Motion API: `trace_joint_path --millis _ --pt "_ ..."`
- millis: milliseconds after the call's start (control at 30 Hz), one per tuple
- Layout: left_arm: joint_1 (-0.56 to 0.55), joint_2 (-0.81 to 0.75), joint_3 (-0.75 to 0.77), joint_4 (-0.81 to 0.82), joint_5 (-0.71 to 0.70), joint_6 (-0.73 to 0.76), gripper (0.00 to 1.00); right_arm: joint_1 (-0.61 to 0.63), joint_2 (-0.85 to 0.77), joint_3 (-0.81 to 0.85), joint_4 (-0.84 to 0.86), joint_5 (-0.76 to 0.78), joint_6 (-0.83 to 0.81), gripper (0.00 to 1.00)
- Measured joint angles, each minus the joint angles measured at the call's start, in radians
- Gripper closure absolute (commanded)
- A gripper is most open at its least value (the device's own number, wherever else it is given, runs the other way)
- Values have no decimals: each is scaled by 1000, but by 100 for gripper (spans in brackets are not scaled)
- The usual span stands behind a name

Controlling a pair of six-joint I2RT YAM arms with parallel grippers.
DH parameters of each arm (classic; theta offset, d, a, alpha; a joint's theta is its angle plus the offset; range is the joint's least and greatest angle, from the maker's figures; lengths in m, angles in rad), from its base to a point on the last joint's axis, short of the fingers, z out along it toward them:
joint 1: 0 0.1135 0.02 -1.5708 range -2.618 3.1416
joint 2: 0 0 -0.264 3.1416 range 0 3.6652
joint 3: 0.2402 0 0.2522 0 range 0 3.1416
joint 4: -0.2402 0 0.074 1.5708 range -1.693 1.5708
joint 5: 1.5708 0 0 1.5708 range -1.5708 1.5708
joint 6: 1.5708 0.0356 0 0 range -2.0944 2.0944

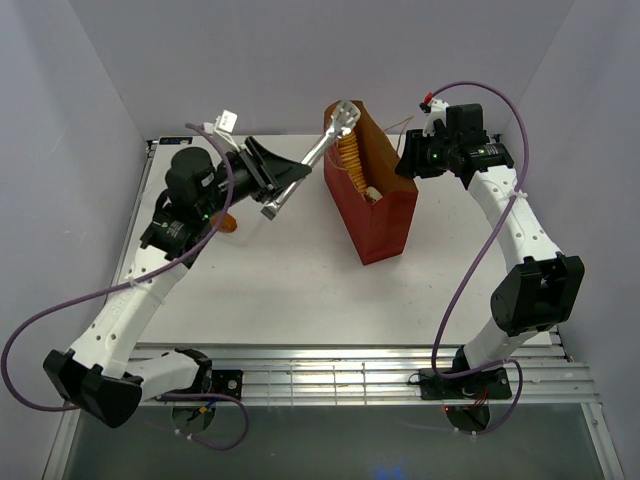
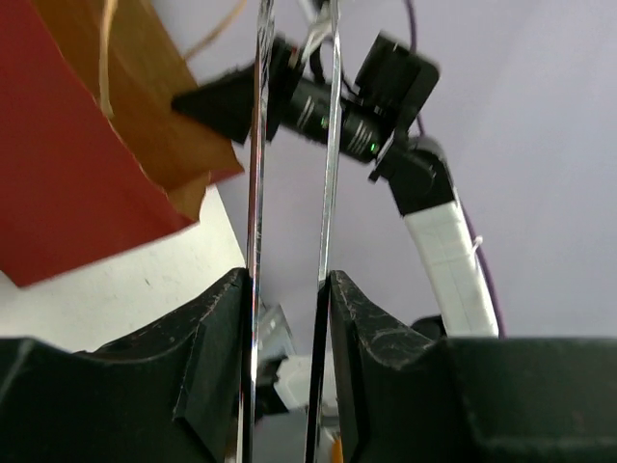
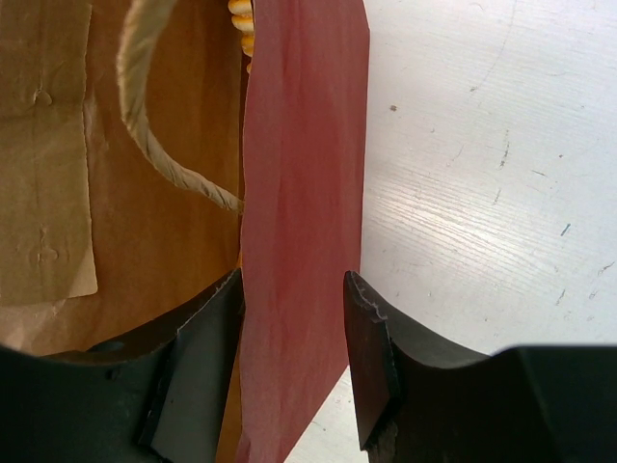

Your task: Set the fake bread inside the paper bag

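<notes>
The dark-red paper bag (image 1: 385,215) stands upright at the table's middle back. My left gripper (image 1: 283,178) is shut on long metal tongs (image 1: 318,152), whose tips reach over the bag's mouth at the upper end of the long ridged loaf (image 1: 350,155), which stands inside the bag. A pale piece (image 1: 372,192) lies lower in the bag. A small orange-brown pastry (image 1: 228,222) sits on the table by my left arm. My right gripper (image 1: 410,160) is open. It straddles the bag's right wall (image 3: 299,193), one finger inside and one outside. The left wrist view shows the tong blades (image 2: 255,145) pressed between my fingers.
The white table (image 1: 280,290) is boxed in by grey walls at the back and both sides. A slatted metal rail (image 1: 360,375) runs along the front edge. A tan string handle (image 3: 164,164) sticks up and out from the bag's right wall near my right gripper's inner finger.
</notes>
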Motion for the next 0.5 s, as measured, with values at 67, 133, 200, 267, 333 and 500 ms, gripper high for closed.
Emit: trace_joint_path --millis 67,133,200,267,333,500 --pt "45 -24 60 -62 -29 56 52 0 0 0 0 0 0 48" --pt "106 -51 101 -118 -50 104 52 0 0 0 0 0 0 48" --pt "180 -76 137 -183 -84 163 52 0 0 0 0 0 0 48" --pt "244 -91 164 -250 -130 217 52 0 0 0 0 -1 0 48" --pt "275 -99 179 -327 -208 283 52 0 0 0 0 -1 0 48" --pt "279 -117 129 -477 -354 370 53 0 0 0 0 -1 -3 48"
